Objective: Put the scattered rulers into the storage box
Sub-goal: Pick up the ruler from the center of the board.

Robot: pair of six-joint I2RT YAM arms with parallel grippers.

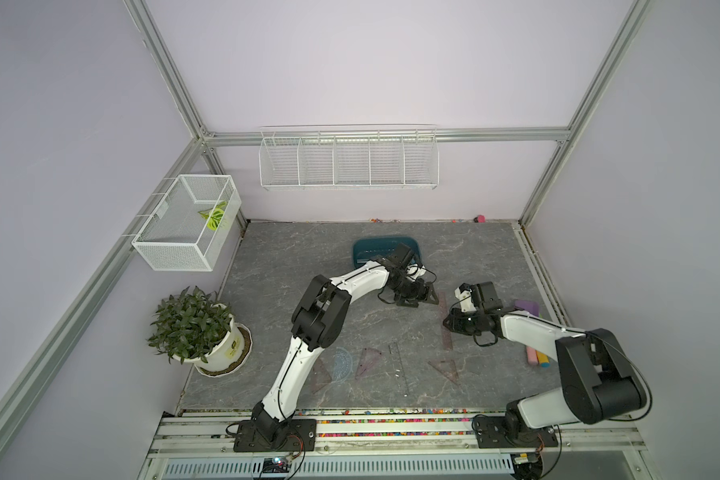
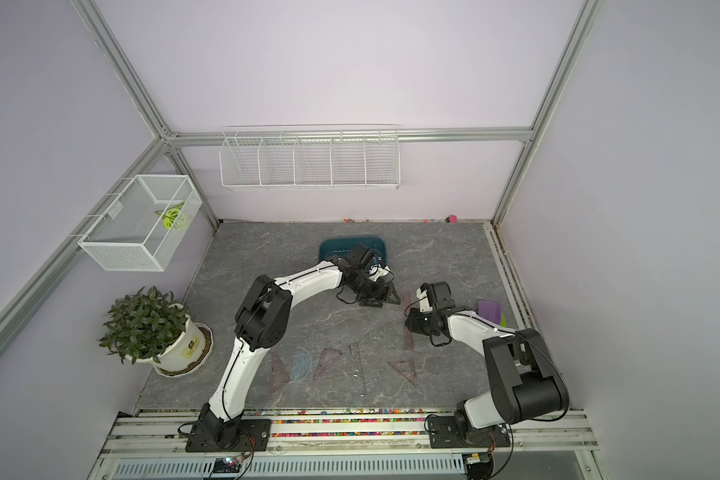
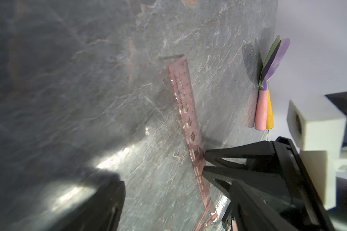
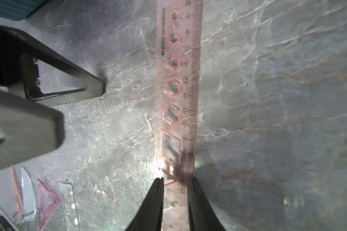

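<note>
Rulers (image 1: 368,362) lie loose on the table (image 1: 292,257) in both top views, on the side of both pincers away from the box (image 1: 371,249). One brown ruler (image 1: 447,341) passes under the right pincer (image 1: 447,322). The box sits just behind the left pincer (image 1: 424,300), well apart from the right pincer.

Left wrist view: the right pincer's tips meet the brown ruler partway along its length. Whether the strip has left the table cannot be told.

Right wrist view: the right pincer is clamped across the brown ruler's width, one finger (image 4: 156,200) on each long edge. The left pincer stands apart and empty, near the strip.

Hazards, as judged:
- Edge grip on thin, smooth plastic: the strip may bow and snap free.
- A long strip may pivot in the grip and strike the left pincer on the way to the box.
- A tilted release may leave the strip resting on the box rim.
</note>
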